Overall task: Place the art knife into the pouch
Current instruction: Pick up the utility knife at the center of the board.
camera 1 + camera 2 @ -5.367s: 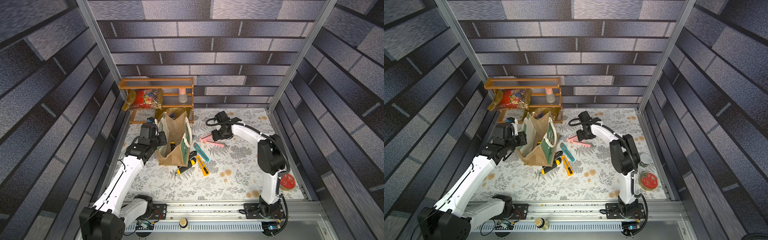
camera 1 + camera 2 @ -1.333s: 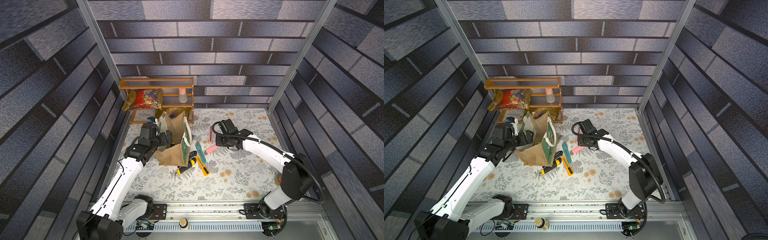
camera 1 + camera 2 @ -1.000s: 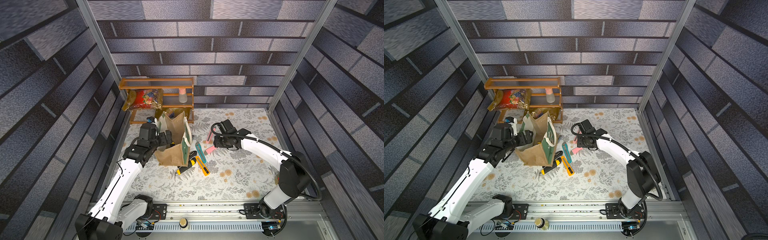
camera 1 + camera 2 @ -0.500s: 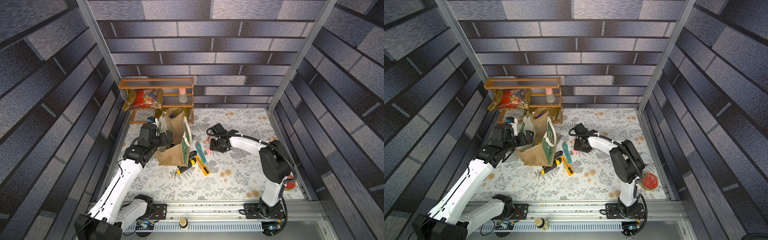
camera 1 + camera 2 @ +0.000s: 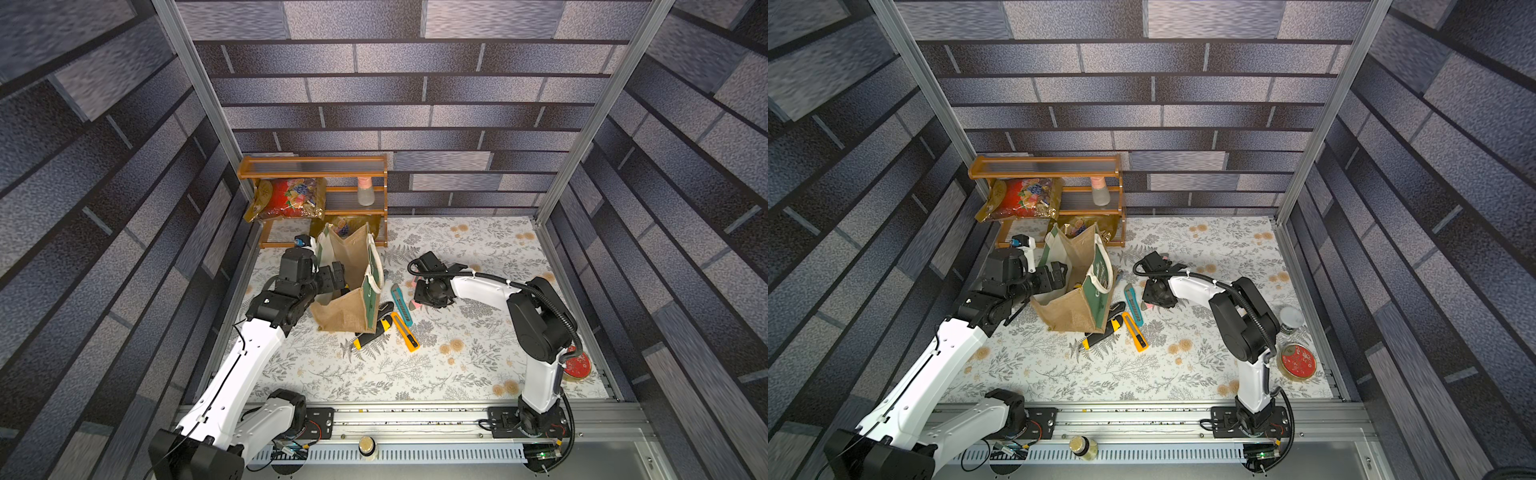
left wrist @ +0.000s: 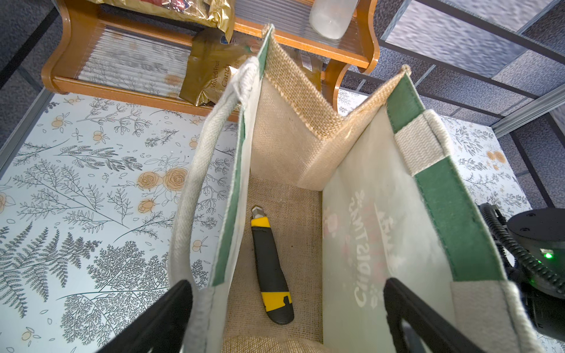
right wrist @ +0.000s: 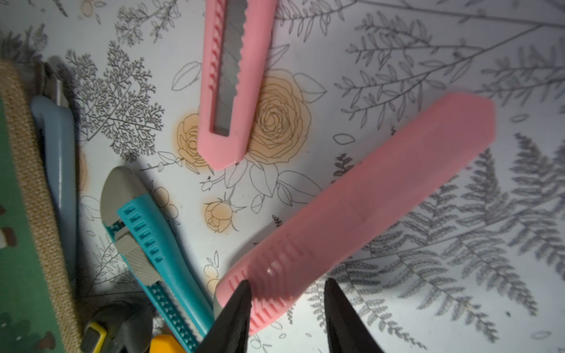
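We see the pouch (image 5: pixel 353 299) standing upright on the flowered table (image 5: pixel 457 365) with its mouth open. Everything else we place from it.

The left gripper (image 5: pixel 336 279) is at the pouch's rim, on the side away from the green panel. Its jaws are spread wide. In the left wrist view, one black finger (image 6: pixel 171 311) sits just outside the white rope handle and the other sits over the inner face of the lettered panel. We cannot tell whether either finger presses on the fabric. A black-and-yellow knife (image 6: pixel 270 269) lies flat on the burlap floor inside the pouch.

The pink art knife (image 7: pixel 367 207) lies on the table outside the pouch, on the green-panel side, and the teal knife (image 7: pixel 153 244) lies between it and the pouch. The right gripper (image 7: pixel 287 282) is down over the ribbed end of the pink art knife, with its jaws partly open astride it. One finger (image 7: pixel 235 311) is at the knife's edge, and a sliver of table shows between the knife and the other finger, so the grip is not closed.

A second pink knife (image 7: pixel 232 85) lies near the first and does not touch it. An orange knife (image 5: pixel 406 332) lies close to the pouch's base.
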`<state>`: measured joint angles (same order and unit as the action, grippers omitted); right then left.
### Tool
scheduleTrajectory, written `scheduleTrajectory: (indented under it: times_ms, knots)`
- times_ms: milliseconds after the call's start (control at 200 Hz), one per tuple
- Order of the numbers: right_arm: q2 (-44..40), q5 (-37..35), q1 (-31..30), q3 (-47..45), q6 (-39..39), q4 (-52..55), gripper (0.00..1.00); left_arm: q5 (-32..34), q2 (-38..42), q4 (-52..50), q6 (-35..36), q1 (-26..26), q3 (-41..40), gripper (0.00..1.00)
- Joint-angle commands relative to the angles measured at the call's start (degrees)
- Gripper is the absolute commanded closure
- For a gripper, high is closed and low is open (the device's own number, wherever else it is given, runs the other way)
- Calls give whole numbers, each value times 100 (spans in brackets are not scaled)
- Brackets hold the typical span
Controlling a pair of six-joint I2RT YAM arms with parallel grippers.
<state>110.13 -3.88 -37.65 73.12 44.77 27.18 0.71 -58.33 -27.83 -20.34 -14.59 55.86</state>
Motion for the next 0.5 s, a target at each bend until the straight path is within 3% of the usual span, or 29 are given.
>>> scheduleTrajectory:
  times_ms: [0, 306, 496]
  knots:
    - [236, -324, -41, 147, 86, 364, 59, 119, 76, -4, 74, -34, -86, 0]
    - [440, -855, -158, 303, 35, 910, 61, 113, 84, -17, 83, -27, -83, 0]
    - [416, -1028, -172, 240, -55, 1076, 57, 100, 91, -20, 83, -32, -84, 0]
